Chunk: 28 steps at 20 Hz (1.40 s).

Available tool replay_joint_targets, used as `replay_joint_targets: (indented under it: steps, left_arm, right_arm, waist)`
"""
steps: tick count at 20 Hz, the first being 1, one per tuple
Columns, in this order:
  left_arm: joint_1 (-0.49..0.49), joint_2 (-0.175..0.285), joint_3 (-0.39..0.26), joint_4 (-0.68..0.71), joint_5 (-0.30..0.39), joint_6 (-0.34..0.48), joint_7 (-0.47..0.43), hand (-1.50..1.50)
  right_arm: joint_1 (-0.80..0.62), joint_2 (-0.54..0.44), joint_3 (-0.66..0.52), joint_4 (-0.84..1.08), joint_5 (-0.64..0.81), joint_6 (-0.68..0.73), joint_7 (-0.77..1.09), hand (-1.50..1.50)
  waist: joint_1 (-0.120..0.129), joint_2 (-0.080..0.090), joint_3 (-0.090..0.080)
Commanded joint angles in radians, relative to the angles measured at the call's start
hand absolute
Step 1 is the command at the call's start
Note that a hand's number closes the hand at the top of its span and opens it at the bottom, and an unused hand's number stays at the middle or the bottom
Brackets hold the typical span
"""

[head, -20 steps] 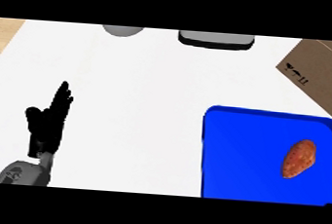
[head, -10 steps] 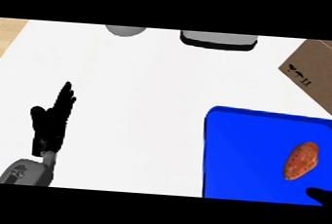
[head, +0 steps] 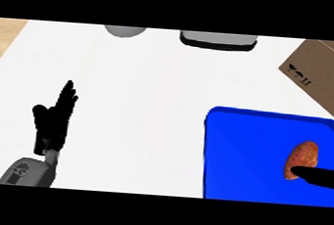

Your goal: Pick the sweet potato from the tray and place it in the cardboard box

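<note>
Reach step, I judge. Sweet potato point(head: 303, 157) on tray point(head: 271, 115), just ahead of right robot hand point(head: 328, 178); open or closed, can't tell. Left robot hand point(head: 53, 121) open, resting. Next: wrap it, lift toward cardboard box point(head: 324, 66) beyond.

The counter point(head: 164, 85) has a white top. On it, at about 4 o'clock, lies a blue tray point(head: 247, 154). At 2 o'clock a cardboard box point(head: 322, 66) stands at the corner. At 12 o'clock, along the far edge, there are a grey round thing point(head: 125, 30) and just beside it a grey and black object point(head: 218, 39).
</note>
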Motion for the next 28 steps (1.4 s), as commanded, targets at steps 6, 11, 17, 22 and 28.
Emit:
replay_joint_targets:
  steps: [6,11,17,22,28]
  left_arm:
    - [0.039,0.004,0.013,-0.042,0.011,-0.015,0.003,0.0]
    - [0.007,0.008,0.024,-0.017,-0.008,0.005,0.032,0.0]
    - [0.055,-0.02,0.036,0.031,-0.001,-0.026,-0.051,0.0]
    - [0.03,-0.015,0.032,0.0,-0.019,-0.01,0.0,0.0]
    - [0.043,-0.002,0.055,0.005,-0.016,-0.031,-0.01,0.0]
  right_arm:
    - [-0.202,0.127,-0.093,0.135,0.127,0.173,0.238,-1.5]
    - [-0.258,0.168,-0.157,0.144,0.158,0.25,0.238,-1.5]
    - [-0.298,0.245,-0.19,0.203,0.249,0.271,0.238,-1.5]
    - [-0.3,0.269,-0.222,0.266,0.282,0.285,0.197,-1.5]
    - [-0.319,0.307,-0.216,0.267,0.312,0.313,0.212,-1.5]
  waist:
    - [-0.002,-0.006,0.002]
    - [-0.026,-0.009,0.003]
    - [-0.029,-0.006,0.003]
    - [-0.028,-0.008,0.004]
    - [-0.029,-0.008,0.004]
